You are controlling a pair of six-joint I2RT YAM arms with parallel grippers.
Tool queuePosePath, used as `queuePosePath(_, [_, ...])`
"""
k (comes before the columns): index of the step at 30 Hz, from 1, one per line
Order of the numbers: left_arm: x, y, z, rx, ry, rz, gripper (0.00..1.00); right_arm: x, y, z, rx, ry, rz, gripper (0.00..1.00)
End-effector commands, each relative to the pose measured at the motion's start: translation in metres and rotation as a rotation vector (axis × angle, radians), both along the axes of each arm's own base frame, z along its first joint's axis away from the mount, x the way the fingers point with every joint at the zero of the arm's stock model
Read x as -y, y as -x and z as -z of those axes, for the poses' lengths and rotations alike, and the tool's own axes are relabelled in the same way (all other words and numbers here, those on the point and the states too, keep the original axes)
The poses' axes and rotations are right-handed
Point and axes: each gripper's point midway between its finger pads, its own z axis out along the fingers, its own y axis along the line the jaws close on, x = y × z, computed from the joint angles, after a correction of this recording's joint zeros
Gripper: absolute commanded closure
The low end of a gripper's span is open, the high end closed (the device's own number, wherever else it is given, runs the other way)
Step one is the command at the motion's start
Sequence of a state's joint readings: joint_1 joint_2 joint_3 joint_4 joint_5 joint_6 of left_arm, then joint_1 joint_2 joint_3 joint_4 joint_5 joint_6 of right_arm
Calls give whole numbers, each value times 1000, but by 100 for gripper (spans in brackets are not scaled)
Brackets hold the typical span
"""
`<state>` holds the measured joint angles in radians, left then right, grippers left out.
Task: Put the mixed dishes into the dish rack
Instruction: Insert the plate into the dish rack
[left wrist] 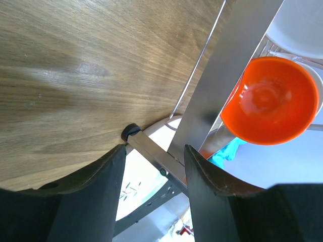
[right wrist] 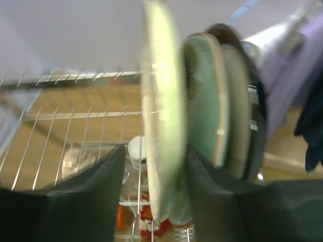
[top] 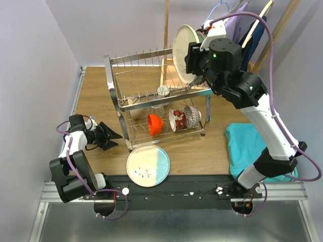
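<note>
Pale-green plate point(right wrist: 161, 126) stands on edge between opening right jaws, over right end of dish rack point(top: 113, 75) upper tier, prong slots just below; left jaws spread, low on counter point(top: 96, 96), idle

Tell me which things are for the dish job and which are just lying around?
For the job: dish rack, pale green plate between the right claw's fingers, light blue plate, orange bowl, red-patterned bowl, blue-white patterned bowl.

Just lying about: teal cloth, hanging clothes, wooden stand.
</note>
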<state>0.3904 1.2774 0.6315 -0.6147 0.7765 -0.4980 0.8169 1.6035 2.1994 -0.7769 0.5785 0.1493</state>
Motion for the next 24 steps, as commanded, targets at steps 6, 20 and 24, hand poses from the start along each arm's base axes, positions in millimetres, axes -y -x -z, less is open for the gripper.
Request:
queuePosePath(6, [6,4,-9,0,14,39,39,11,74,-28,36,42,-316,13])
queuePosePath(20, [39,39,15,-106,-25,139,36,-7,154,81,-125,270,-816,0])
queuePosePath(24, [40,45,22,-155,-47,141,35,-26,184,128,-286,248,-1016,0])
